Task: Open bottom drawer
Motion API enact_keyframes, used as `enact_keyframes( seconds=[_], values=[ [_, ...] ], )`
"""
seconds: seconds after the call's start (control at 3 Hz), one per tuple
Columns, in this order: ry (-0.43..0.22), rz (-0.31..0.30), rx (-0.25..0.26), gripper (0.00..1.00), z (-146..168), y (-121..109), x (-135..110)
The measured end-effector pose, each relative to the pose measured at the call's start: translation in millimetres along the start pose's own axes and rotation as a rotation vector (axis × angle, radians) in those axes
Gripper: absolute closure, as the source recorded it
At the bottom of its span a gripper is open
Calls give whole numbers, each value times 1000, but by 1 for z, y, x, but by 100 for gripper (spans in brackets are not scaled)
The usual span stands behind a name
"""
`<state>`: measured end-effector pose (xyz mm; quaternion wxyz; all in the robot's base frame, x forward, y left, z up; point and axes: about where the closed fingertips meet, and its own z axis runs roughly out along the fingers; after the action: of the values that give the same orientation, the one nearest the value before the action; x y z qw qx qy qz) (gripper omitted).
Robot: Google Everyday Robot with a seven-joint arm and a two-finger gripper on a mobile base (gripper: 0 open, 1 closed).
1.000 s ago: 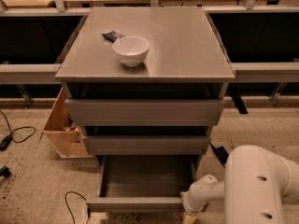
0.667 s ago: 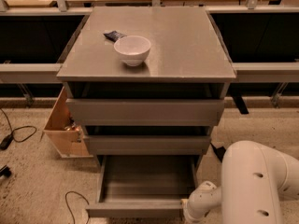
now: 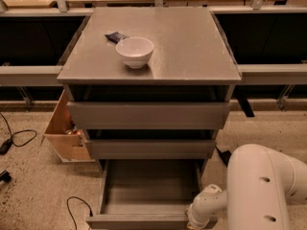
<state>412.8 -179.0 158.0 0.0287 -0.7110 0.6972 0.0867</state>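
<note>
Directly left of the gripper, whose hold I cannot tell, the matte grey bottom drawer stands open.

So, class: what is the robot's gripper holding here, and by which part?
It cannot be told. The gripper sits at the front of the open bottom drawer, at its right end.

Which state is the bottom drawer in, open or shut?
Open: the bottom drawer is pulled out, tray interior visible; the gripper is at its front.
</note>
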Motion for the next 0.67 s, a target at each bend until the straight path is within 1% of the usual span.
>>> enact_keyframes(
  seconds=[0.33, 0.67],
  values=[
    [4, 11, -23, 100, 2, 8, 6],
    [7, 17, -41, 100, 4, 13, 10]
  ],
)
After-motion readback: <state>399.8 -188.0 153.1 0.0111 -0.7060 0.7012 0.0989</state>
